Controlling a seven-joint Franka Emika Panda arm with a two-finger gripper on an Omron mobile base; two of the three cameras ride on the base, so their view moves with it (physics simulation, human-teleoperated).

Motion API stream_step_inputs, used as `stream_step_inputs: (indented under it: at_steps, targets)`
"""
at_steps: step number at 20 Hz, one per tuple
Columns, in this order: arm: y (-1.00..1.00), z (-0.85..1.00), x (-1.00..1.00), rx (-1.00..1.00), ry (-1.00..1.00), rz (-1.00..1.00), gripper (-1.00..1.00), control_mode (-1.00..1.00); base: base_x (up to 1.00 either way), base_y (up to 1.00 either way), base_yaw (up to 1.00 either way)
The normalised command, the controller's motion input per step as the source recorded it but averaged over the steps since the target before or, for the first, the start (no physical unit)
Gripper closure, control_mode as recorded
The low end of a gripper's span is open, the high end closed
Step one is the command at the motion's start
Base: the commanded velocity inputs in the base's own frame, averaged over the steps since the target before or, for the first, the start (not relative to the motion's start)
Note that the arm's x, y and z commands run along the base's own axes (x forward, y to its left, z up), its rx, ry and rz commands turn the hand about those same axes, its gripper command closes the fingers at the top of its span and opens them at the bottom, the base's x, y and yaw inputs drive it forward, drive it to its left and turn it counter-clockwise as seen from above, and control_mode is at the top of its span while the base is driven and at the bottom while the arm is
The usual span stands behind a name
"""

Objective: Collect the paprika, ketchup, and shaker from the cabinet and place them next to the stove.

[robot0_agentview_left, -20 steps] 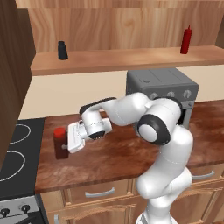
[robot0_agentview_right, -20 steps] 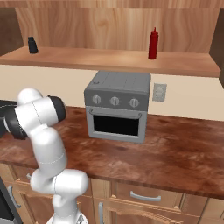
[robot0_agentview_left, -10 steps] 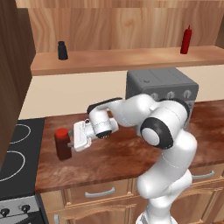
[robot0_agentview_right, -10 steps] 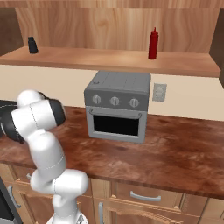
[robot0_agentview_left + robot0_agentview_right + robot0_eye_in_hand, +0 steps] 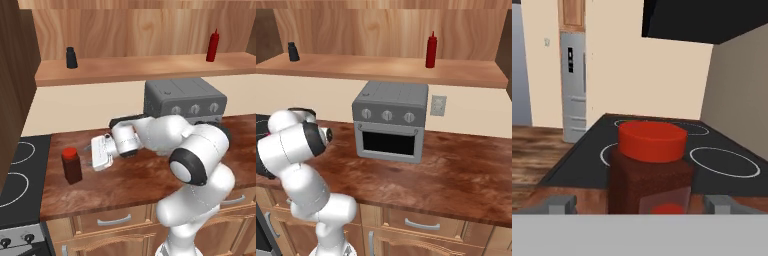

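Our hand (image 5: 96,156) is spread wide and empty, and we see it has drawn back from the paprika (image 5: 71,165), which stands free on the desk (image 5: 120,182) at lower left beside the stove (image 5: 17,175). Up close the jar's base is cut off. On the cabinet (image 5: 145,67), shaker (image 5: 71,57) upper left, ketchup (image 5: 213,45) upper right.

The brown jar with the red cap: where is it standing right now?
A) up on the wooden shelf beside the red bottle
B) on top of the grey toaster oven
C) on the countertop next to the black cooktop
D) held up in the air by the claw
C: the paprika stands upright on the counter close to the stove, with the open claw beside it and not touching it.
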Motion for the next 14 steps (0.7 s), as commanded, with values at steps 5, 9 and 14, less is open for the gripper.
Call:
stream_step_inputs:
  at_steps: [5, 9, 14]
  targets:
    - [-0.40, 0.57, -0.51, 0.00, -0.01, -0.12, -1.00, -1.00, 0.00, 0.00, 0.00]
    - [-0.39, 0.85, -0.53, 0.00, 0.00, -0.16, -1.00, -1.00, 0.00, 0.00, 0.00]
    - [-0.44, 0.99, -0.48, 0.00, 0.00, -0.19, -1.00, -1.00, 0.00, 0.00, 0.00]
